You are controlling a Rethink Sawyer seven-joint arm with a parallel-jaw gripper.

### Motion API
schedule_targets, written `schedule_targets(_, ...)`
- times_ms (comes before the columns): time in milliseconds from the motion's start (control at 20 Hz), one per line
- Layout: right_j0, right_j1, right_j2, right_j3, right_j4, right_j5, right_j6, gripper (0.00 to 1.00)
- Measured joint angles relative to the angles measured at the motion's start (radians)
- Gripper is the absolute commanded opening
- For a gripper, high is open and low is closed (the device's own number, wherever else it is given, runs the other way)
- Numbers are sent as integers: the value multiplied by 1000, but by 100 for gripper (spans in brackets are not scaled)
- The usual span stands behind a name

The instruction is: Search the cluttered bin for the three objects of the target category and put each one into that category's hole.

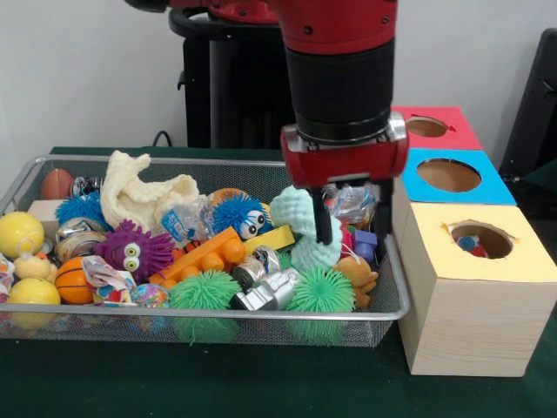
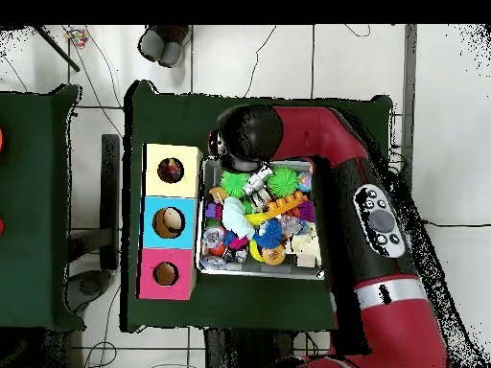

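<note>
The silver wire-mesh bin (image 1: 200, 315) is packed with toys; it also shows in the overhead view (image 2: 200, 251). My gripper (image 1: 352, 228) is above the bin's right end. Its fingers (image 1: 324, 222) stand wide apart in front of a pale crinkled bunch with red specks (image 1: 352, 205); I cannot tell if it is cloth or foil. A white polka-dot cloth bunch (image 1: 103, 280) lies at the front left beside a small basketball. The yellow-faced box (image 1: 487, 279) stands right of the bin. Its ragged hole (image 1: 480, 239) shows something dotted inside. In the overhead view the arm hides the gripper.
A blue-faced box (image 1: 449, 177) and a red-faced box (image 1: 431, 127) stand behind the yellow one. A cream knitted cloth (image 1: 144, 193), a purple fuzzy toy (image 1: 132, 250), green spiky balls (image 1: 320, 292), yellow balls (image 1: 19, 233) and an orange brick (image 1: 202, 254) fill the bin.
</note>
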Motion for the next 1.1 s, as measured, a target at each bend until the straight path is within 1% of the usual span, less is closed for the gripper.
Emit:
schedule_targets(50,16,23,4,-52,0,27,0,100)
schedule_targets(100,21,31,5,-70,0,36,0,100)
schedule_targets(200,38,57,9,-132,0,64,0,100)
schedule_targets(300,49,75,9,-180,0,78,0,100)
schedule_targets(400,49,81,10,-201,2,79,0,100)
schedule_targets(600,27,74,11,-202,17,79,0,100)
schedule_targets(800,-34,46,11,-181,29,78,0,100)
schedule_targets(850,-59,34,11,-170,33,75,0,100)
schedule_targets(1000,-90,17,11,-154,36,68,0,100)
schedule_targets(1100,-131,-14,10,-116,38,46,0,100)
